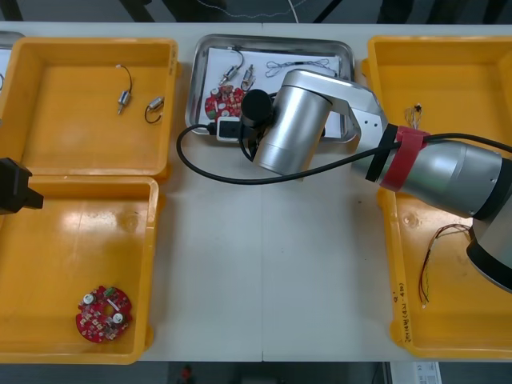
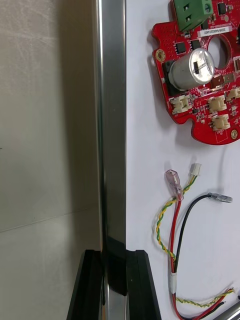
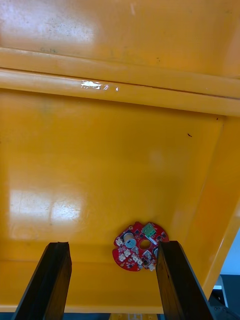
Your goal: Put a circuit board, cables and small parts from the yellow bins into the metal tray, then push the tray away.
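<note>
The metal tray point(image 1: 240, 40) sits at the table's far edge, holding a circuit board point(image 2: 200, 75) and cables point(image 2: 176, 220). The right gripper point(image 2: 114, 262) pinches the rim by its near left corner. The thin, shiny rim may slip when pushed. The left gripper point(image 3: 112, 247) hangs wide open.

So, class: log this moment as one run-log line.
right end effector: shut on metal tray rim | left end effector: open over yellow bin | in tray: circuit board, cables

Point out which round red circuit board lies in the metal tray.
The board by the right gripper, beside cables; the other board lies in the left near yellow bin.
</note>
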